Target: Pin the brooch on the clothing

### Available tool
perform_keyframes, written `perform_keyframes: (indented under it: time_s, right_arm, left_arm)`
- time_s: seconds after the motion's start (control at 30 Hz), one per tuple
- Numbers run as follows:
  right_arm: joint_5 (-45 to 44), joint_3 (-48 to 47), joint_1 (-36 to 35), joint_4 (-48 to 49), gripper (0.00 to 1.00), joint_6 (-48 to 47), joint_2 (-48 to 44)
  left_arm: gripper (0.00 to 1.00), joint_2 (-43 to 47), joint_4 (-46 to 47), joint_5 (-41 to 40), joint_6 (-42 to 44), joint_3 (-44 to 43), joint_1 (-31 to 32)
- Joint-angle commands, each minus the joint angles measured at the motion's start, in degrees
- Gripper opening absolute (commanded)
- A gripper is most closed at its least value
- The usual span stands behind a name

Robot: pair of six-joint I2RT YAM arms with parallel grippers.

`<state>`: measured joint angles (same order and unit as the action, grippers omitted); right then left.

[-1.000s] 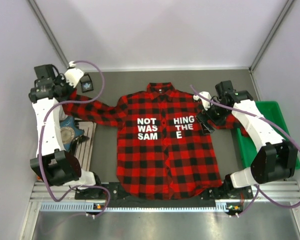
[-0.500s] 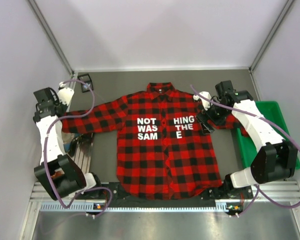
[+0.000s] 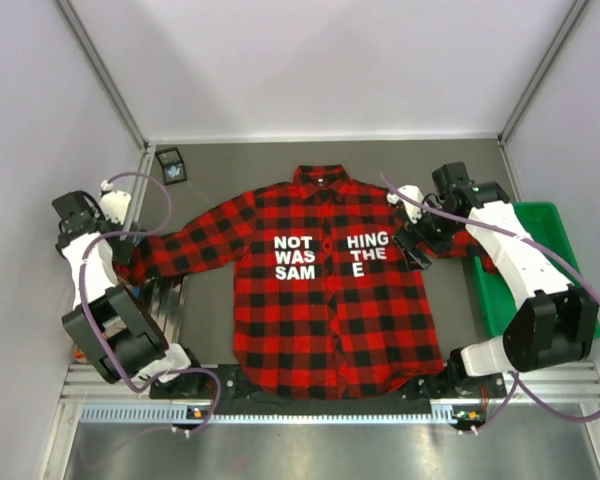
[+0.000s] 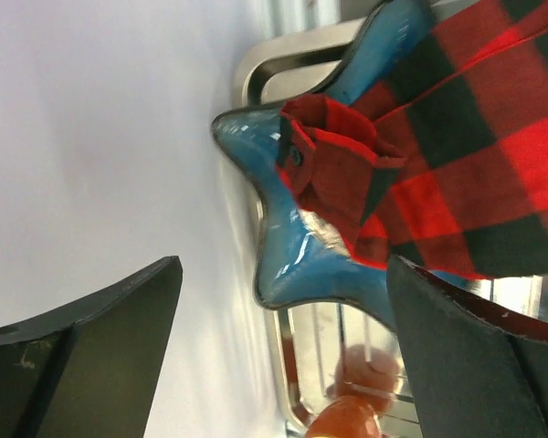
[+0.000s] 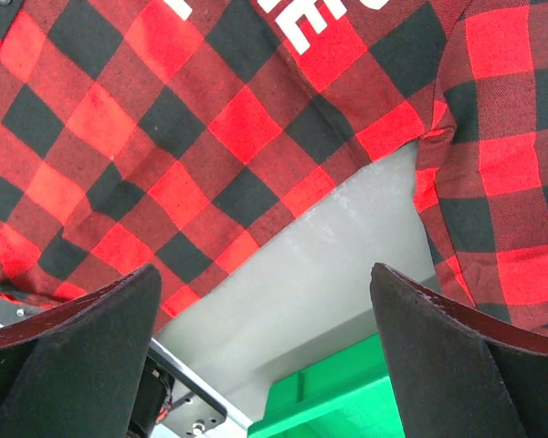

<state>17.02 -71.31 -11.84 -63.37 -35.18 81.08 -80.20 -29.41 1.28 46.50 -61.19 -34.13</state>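
Note:
The clothing (image 3: 325,310), a red-and-black plaid shirt with white lettering, lies flat in the middle of the table. Its left cuff (image 4: 333,155) rests on a blue star-shaped object. My left gripper (image 3: 125,255) is at the far left by that cuff. In the left wrist view the left gripper (image 4: 283,274) is open and holds nothing. My right gripper (image 3: 412,245) hovers over the shirt's right armpit. In the right wrist view the right gripper (image 5: 265,274) is open over plaid (image 5: 164,137) and bare table. A pale speck on a small dark square (image 3: 170,165) at back left may be the brooch.
A green bin (image 3: 550,225) stands at the right edge, also seen below the right gripper as a green bin (image 5: 347,401). A metal rack (image 3: 170,290) lies at the left, carrying the blue star-shaped object (image 4: 256,151) and a round orange-brown object (image 4: 365,374). Walls close in on both sides.
My left arm has swung from the back-left corner toward the near side along the left wall, and its jaws have opened. The left sleeve end has shifted nearer. The right arm has barely moved.

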Motion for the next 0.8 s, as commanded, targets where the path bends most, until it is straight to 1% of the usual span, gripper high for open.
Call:
perform_keyframes:
  time_s: [0.0, 0.03, 0.07, 0.1, 0.13, 0.17, 0.23, 0.27, 0.33, 0.37, 0.4, 0.43, 0.47, 0.5, 0.53, 0.57, 0.6, 0.63, 0.67, 0.7, 0.73, 0.77]
  right_arm:
    - [1.8, -0.5, -0.1, -3.8, 0.95, -3.1, -5.4]
    - [2.0, -0.1, -0.1, -5.0, 0.96, -3.2, -5.9]
    - [2.4, 0.4, -0.1, -5.5, 0.96, -3.4, -6.7]
    - [2.7, 0.9, -0.1, -6.0, 0.96, -3.4, -8.0]
    - [3.0, 2.3, -0.1, -6.7, 0.95, -3.5, -8.9]
    - [3.3, 3.0, -0.1, -6.8, 0.95, -3.5, -9.6]
    - [3.4, 5.3, -0.1, -6.8, 0.95, -3.5, -11.6]
    - [3.5, 5.7, -0.1, -6.8, 0.95, -3.3, -12.1]
    - [4.3, 5.8, 0.0, -6.8, 0.95, -2.5, -13.3]
    - [5.4, 5.6, -0.1, -6.8, 0.95, -1.8, -13.4]
    - [5.9, 4.7, -0.1, -6.8, 0.95, -1.5, -13.6]
    - [6.3, 4.3, -0.1, -6.7, 0.95, -1.2, -13.5]
    - [6.6, 3.9, -0.2, -6.8, 0.95, -0.9, -13.5]
    - [6.6, 3.5, -0.2, -6.8, 0.95, -0.8, -13.3]
    - [6.6, 3.5, -0.2, -6.8, 0.95, -0.8, -13.3]
    - [7.1, 3.7, -0.1, -6.8, 0.95, -1.0, -13.3]
    - [7.3, 4.2, -0.2, -6.8, 0.95, -1.1, -13.2]
    - [7.9, 4.5, -0.2, -6.8, 0.94, -1.1, -13.3]
    - [9.6, 4.8, -0.3, -6.8, 0.93, -0.9, -13.2]
    - [10.4, 5.3, -0.4, -6.6, 0.93, -0.7, -13.2]
    - [11.3, 5.5, -0.6, -6.5, 0.92, -0.4, -13.3]
    - [12.5, 5.7, -0.9, -6.2, 0.92, -0.1, -13.0]
  left_arm:
    - [0.99, 4.5, -9.3, 15.4, 0.5, -6.8, -0.3]
    - [0.99, 5.4, -11.3, 23.3, 1.2, -7.9, -0.3]
    - [0.99, 6.4, -15.7, 27.1, 2.2, -8.3, -0.3]
    - [0.99, 8.2, -18.0, 30.2, 5.3, -8.7, 0.0]
    - [0.99, 9.1, -20.6, 32.6, 6.7, -8.9, 1.0]
    - [0.99, 9.9, -24.1, 34.1, 8.1, -8.9, 4.0]
    - [0.99, 11.6, -24.9, 33.5, 7.5, -7.7, 7.7]
    - [0.99, 12.1, -25.2, 33.6, 6.8, -7.5, 11.1]
    - [0.99, 12.4, -24.6, 33.1, 2.9, -7.0, 14.4]
    - [0.99, 12.0, -23.9, 31.8, 1.2, -7.0, 18.3]
    - [0.99, 11.7, -24.4, 31.2, -1.0, -7.4, 20.5]
    - [0.98, 11.1, -26.1, 31.2, -0.9, -7.7, 24.4]
    - [0.96, 10.3, -27.9, 31.5, -0.4, -7.7, 26.3]
    - [0.93, 9.7, -33.2, 32.6, 1.6, -7.1, 28.0]
    - [0.92, 9.5, -36.4, 34.1, 4.5, -6.5, 29.6]
    - [0.91, 9.5, -39.2, 35.4, 11.3, -5.5, 30.0]
    - [0.89, 10.0, -42.1, 37.2, 14.7, -2.9, 30.3]
    - [0.87, 10.3, -47.5, 37.2, 18.8, -1.6, 31.1]
    - [0.86, 11.3, -49.9, 36.9, 22.9, 0.0, 31.8]
    - [0.84, 12.0, -51.3, 35.9, 28.7, 3.6, 32.5]
    - [0.82, 12.9, -54.1, 33.5, 32.0, 5.6, 33.7]
    - [0.82, 15.1, -55.2, 32.1, 39.3, 7.8, 34.0]
